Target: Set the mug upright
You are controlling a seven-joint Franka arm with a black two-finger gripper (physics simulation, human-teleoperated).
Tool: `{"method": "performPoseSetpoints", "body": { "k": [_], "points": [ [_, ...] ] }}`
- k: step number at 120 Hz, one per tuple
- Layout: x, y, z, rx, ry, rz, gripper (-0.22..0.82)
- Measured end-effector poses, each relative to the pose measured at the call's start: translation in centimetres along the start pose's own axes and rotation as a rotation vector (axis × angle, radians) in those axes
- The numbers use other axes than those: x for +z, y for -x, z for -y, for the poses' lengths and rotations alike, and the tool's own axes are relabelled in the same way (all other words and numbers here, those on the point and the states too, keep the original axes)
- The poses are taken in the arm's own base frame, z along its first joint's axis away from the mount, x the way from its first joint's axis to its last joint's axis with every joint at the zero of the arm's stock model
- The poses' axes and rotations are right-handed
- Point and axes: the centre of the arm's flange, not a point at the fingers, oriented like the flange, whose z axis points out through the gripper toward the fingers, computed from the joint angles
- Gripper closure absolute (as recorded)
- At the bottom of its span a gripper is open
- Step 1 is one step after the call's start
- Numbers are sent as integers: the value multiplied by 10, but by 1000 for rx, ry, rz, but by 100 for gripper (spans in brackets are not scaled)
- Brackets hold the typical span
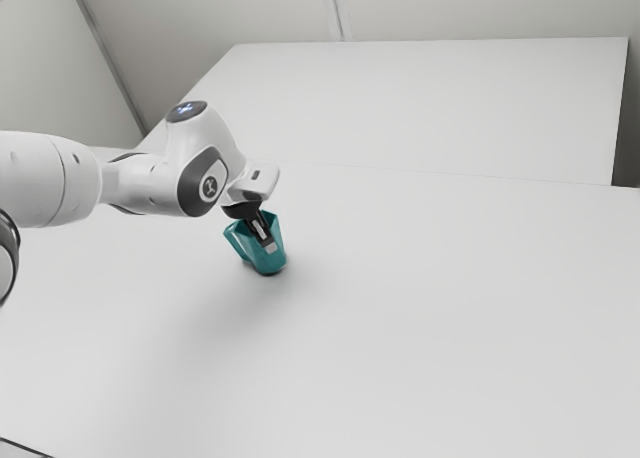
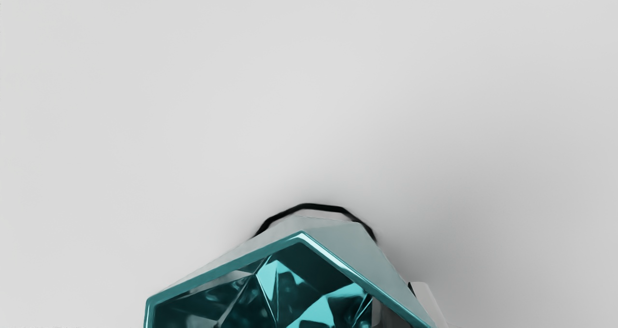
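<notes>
The pale table (image 1: pixel 450 308) is spreading beneath the white arm (image 1: pixel 145 183), which is reaching from the exterior view's left. The black gripper (image 1: pixel 268 247) is pointing down at the mug; whether it is clenching or released, I cannot tell. The teal mug (image 1: pixel 268 263) is standing roughly upright on or just over the table, mouth facing up. Doing this well is depending, I judge, on keeping the base (image 2: pixel 318 213) level and avoiding any sideways tug on the rim (image 2: pixel 231 265).
</notes>
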Motion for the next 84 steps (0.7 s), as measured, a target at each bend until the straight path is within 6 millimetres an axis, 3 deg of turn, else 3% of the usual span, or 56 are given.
{"method": "performPoseSetpoints", "body": {
  "k": [24,44,57,84],
  "points": [
    [-7,-3,2,-15,-24,0,36],
    [-28,-6,4,-25,-56,-18,16],
    [-63,-11,3,-33,-96,-58,10],
    [-173,-40,-1,-97,-141,-116,3]
  ]
}}
